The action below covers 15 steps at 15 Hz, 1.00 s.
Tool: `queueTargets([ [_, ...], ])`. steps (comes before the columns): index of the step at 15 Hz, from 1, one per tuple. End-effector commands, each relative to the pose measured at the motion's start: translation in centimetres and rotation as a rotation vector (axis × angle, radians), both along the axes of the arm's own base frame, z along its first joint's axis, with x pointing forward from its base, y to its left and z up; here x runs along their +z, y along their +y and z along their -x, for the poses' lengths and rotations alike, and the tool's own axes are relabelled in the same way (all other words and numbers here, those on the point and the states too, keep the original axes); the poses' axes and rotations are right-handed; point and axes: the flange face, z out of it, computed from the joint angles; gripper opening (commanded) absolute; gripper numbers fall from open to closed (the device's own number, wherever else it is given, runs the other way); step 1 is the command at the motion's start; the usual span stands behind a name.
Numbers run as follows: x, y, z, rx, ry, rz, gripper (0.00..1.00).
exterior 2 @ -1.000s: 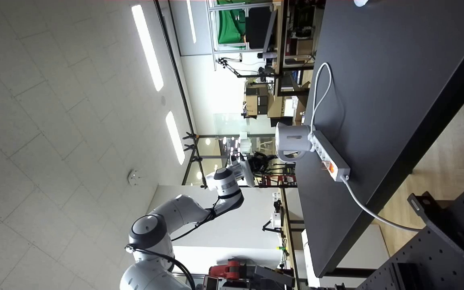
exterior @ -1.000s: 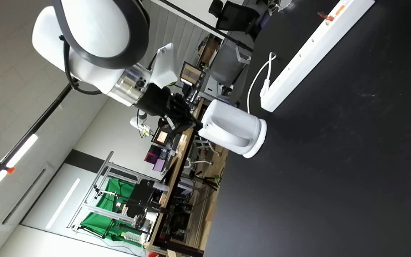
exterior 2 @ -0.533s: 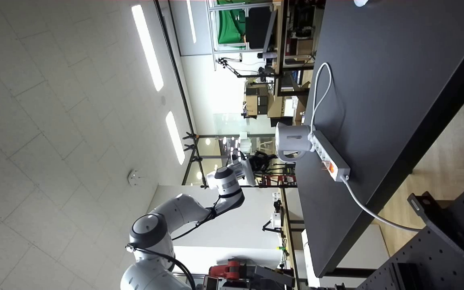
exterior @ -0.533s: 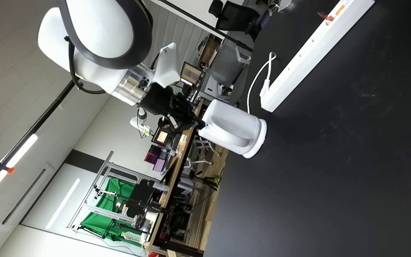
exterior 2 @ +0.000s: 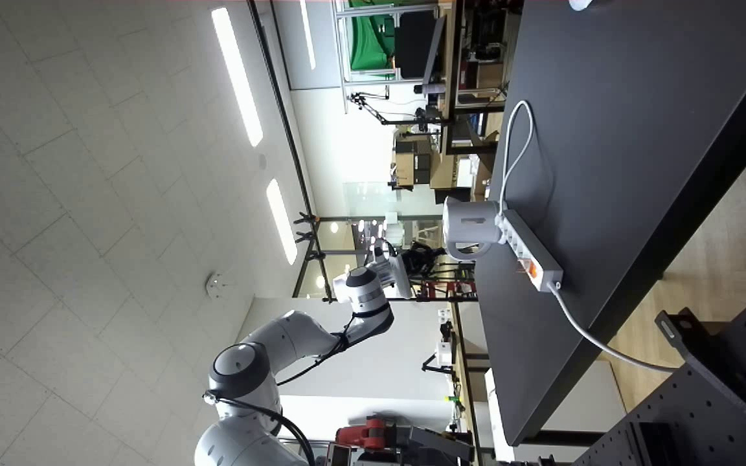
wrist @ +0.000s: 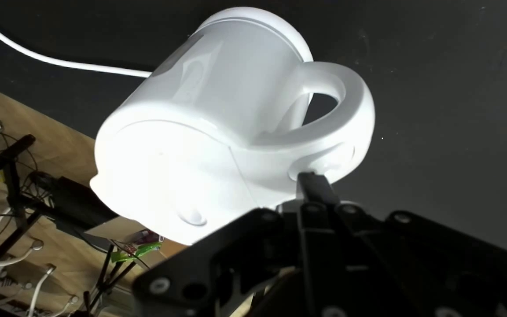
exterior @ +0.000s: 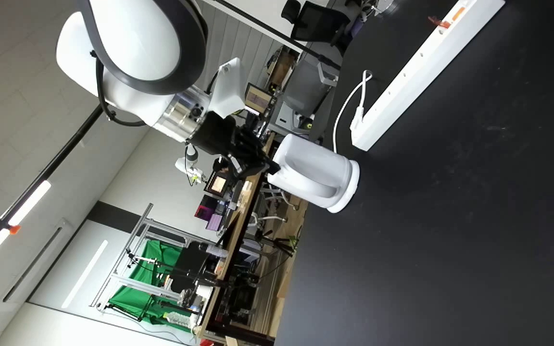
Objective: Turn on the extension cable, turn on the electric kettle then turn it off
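The white electric kettle (exterior: 318, 166) stands on the black table; it also shows in an exterior view (exterior 2: 472, 222) and fills the middle of the wrist view (wrist: 231, 83). My gripper (exterior: 273, 167) is at the top of its handle. In the wrist view the fingers (wrist: 314, 187) are together with nothing between them. Their tip overlaps the recess on the handle top (wrist: 324, 163); I cannot tell if it touches. The white extension cable (exterior: 421, 72) lies beside the kettle, also in an exterior view (exterior 2: 520, 241). Its orange-red switch (exterior 2: 529, 267) is at the end far from the kettle.
A white cord (exterior: 342, 113) loops between the kettle and the strip, and shows in the wrist view (wrist: 82, 66). The strip's cord (exterior 2: 590, 336) runs over the table edge (exterior 2: 638, 278). A white object (exterior 2: 580, 3) is at the table's far end.
My gripper has shifted slightly toward the kettle's handle top, to the right in an exterior view. The kettle and the extension cable have not moved.
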Motion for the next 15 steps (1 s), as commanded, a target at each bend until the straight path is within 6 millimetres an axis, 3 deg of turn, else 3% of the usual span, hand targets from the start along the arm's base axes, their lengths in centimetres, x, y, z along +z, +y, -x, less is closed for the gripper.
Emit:
queueTargets([
  [1,-0.1,-0.8,-0.8,-0.015,0.015,0.001,0.0],
  [10,-0.7,-3.1,-1.2,-0.047,0.019,-0.048,0.0],
  [15,1.0,-3.4,-1.1,-0.041,-0.012,-0.088,0.0],
])
